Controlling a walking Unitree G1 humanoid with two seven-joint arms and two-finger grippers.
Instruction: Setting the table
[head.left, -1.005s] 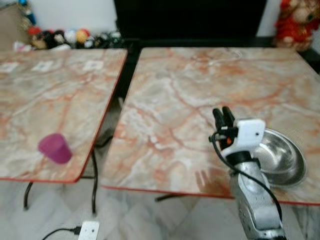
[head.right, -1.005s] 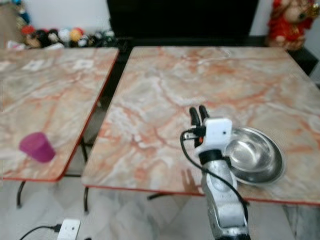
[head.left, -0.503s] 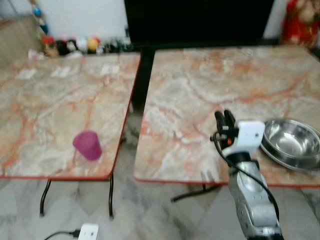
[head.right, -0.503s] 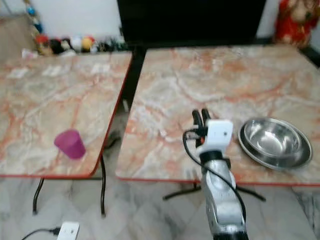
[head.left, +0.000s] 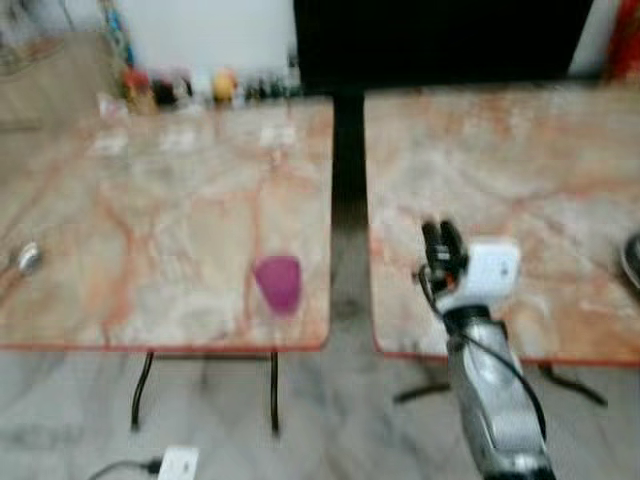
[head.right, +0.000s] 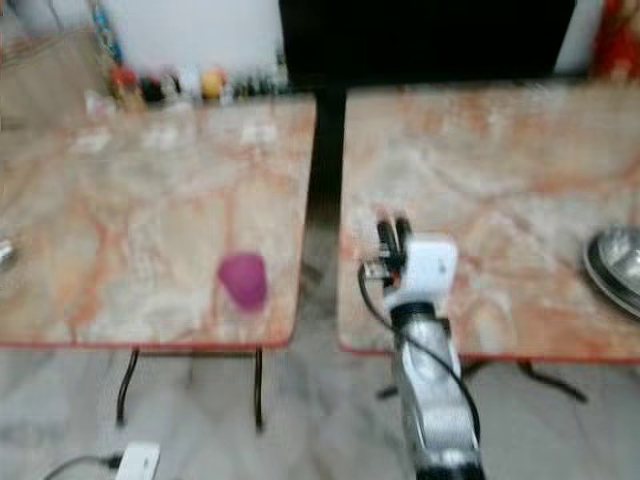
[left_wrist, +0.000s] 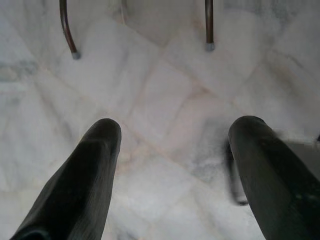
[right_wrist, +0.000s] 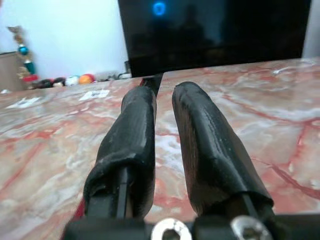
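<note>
A purple cup (head.left: 277, 283) stands upright near the front right corner of the left marble table (head.left: 150, 220). A steel bowl (head.right: 615, 265) sits on the right marble table (head.left: 540, 200), cut by the picture's right edge. My right gripper (head.left: 440, 238) is raised over the front left part of the right table. Its fingers (right_wrist: 140, 115) are slightly apart with nothing between them. My left gripper (left_wrist: 175, 150) hangs open over the floor. The eye views are blurred.
A dark gap (head.left: 347, 190) separates the two tables. A small shiny object (head.left: 28, 258) lies at the left table's far left. Small toys (head.left: 190, 88) line the wall behind. The white box (head.left: 178, 462) with a cable is the camera on my left arm, above the pale floor.
The camera has swung to the left, so the cup now sits near the picture's middle and the bowl has slid to the right edge. The right arm stays raised as before.
</note>
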